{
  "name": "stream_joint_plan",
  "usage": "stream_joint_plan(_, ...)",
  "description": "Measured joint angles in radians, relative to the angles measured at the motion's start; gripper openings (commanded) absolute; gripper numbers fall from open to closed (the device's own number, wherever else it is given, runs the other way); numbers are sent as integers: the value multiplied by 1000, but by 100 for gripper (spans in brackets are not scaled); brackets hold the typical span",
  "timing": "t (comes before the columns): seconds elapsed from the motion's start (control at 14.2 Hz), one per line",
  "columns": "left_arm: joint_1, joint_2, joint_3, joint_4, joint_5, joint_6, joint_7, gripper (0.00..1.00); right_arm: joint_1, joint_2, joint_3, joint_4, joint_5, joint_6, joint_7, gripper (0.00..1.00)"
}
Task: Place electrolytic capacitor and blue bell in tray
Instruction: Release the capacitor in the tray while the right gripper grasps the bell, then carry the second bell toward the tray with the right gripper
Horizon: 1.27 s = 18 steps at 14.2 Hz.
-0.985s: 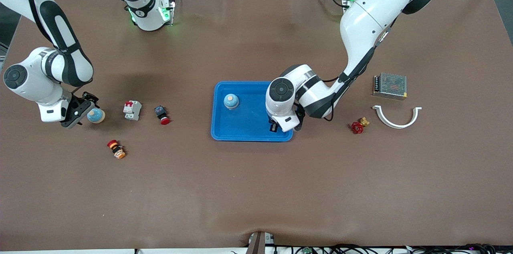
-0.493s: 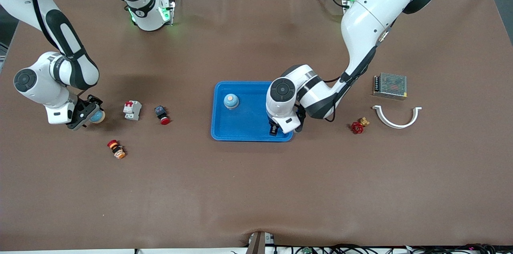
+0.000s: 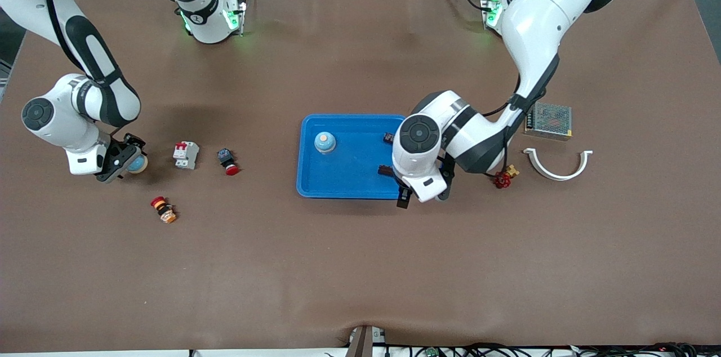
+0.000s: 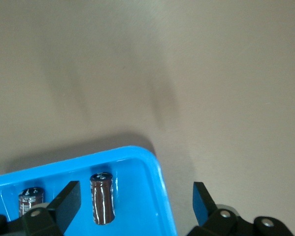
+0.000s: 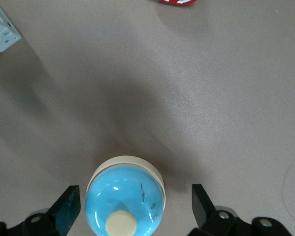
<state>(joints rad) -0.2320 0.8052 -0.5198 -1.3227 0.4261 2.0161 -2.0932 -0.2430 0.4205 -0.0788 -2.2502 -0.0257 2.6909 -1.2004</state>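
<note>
Two capacitors lie on their sides in the blue tray [image 3: 349,177], one [image 4: 102,197] near its corner and the other [image 4: 30,200] beside it; a blue bell [image 3: 325,142] also sits in that tray. The left gripper [image 3: 394,185] hangs over the tray's corner toward the left arm's end, jaws released and empty. Toward the right arm's end of the bench [image 3: 360,267], the right gripper [image 3: 119,161] straddles a second blue bell [image 5: 125,201], jaws spread either side of it, whether touching cannot be told.
</note>
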Motion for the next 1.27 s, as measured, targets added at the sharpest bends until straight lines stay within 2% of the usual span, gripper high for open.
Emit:
stream_joint_plan(0.21,37,-45,0,13,-39,-6,99,100,0,0,0,0,0,0,0,52)
stream_joint_plan(0.42,85,-118,0,18,-75,-65,262,100,0,-9,2,1,0,-5,0,44)
stream_joint_plan(0.7,149,-217,0,19,-102,-177,498,100,0,-8,5,1,16,-4,0,42)
stream_joint_plan(0.99,205,-295,0,19,-107,-254,715,100,3,-9,33,15,34,-27,19,42)
stream_joint_plan(1.27,255,-362,1,19,-108,-340,912,100,56,-57,46,135,43,-299,177,42)
